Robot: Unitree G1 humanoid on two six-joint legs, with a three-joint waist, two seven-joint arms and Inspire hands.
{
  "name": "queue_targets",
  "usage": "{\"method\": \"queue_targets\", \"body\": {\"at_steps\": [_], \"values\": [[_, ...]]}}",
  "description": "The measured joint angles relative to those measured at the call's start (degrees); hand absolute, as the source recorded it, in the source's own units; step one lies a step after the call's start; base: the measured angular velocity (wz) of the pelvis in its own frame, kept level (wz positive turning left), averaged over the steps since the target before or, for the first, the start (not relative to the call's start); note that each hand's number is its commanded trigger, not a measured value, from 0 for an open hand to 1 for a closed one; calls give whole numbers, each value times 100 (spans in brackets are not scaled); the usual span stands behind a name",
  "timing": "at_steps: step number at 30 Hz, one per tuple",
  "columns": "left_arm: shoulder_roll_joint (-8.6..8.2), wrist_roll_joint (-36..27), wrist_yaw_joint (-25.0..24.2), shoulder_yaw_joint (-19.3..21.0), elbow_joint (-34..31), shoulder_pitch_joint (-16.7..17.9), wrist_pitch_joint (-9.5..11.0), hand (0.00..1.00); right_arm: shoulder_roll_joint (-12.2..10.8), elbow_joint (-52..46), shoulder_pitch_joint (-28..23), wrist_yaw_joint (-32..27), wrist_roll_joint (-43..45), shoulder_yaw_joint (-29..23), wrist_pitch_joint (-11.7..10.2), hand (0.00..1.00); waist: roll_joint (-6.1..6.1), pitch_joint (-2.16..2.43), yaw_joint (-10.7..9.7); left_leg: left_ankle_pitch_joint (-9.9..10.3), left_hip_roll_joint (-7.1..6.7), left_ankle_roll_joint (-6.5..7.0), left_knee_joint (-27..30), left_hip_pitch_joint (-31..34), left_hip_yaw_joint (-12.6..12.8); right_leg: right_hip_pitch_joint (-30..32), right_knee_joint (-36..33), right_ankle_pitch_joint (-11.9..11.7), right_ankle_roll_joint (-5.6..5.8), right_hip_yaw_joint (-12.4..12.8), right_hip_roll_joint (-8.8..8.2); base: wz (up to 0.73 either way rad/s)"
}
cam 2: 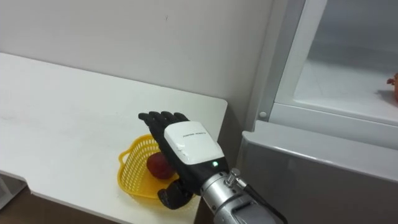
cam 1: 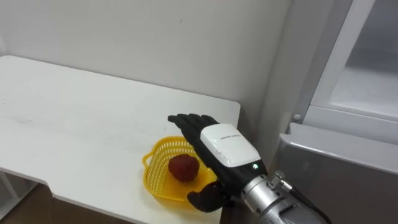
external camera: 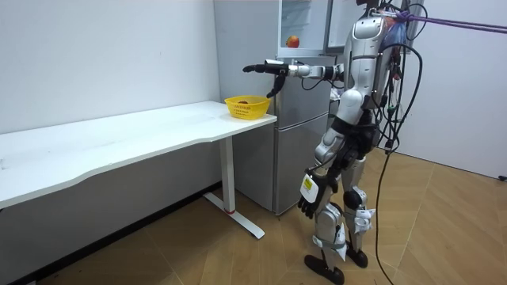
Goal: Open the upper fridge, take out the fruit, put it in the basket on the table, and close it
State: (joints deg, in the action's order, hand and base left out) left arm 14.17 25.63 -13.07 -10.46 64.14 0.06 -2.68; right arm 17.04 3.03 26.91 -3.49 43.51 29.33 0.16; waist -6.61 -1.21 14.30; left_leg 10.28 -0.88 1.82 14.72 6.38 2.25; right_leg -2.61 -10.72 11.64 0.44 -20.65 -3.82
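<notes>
A red apple (cam 1: 183, 167) lies in a small yellow basket (cam 1: 160, 151) at the corner of the white table (cam 1: 74, 124) nearest the fridge. My right hand (cam 1: 221, 146) hovers just above the basket with its fingers stretched flat and the thumb hanging below, holding nothing. The fridge's upper compartment (cam 2: 348, 99) stands open on my right, and an orange-red fruit (cam 2: 393, 84) sits on its shelf. In the room view I stand in front of the fridge (external camera: 301, 134), right arm reaching over the table's end, while my left hand (external camera: 310, 199) hangs by my thigh.
The grey lower fridge door (cam 1: 336, 180) is close at my right, under the open compartment. The white wall runs behind the long table, which stretches away to my left. The table's edge lies just below the basket.
</notes>
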Motion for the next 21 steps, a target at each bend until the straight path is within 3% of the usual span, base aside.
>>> {"method": "queue_targets", "body": {"at_steps": [12, 17, 21], "values": [[-34, -16, 16, 44, 2, 8, 1, 0, -27, -90, 0, -3, -315, -148, -12, 0, 89, 8, -63, 1, 0, 2, 50, 26, 0, 23, -3, 0, 0, -1, -3, 0], [-73, -10, 85, 128, -3, 57, 15, 0, -61, -890, -1, -9, -838, -455, -49, 0, 215, 44, -237, 2, 3, 4, 28, -20, 52, 1, -1, 0, 0, 7, -5, -3], [-80, -16, 117, 132, -2, 100, 25, 0, -73, -1357, -2, -52, -1236, -636, -250, 0, 219, 54, -379, -1, 8, 1, -27, -167, 77, -116, 3, 0, 0, 13, -4, -4]]}}
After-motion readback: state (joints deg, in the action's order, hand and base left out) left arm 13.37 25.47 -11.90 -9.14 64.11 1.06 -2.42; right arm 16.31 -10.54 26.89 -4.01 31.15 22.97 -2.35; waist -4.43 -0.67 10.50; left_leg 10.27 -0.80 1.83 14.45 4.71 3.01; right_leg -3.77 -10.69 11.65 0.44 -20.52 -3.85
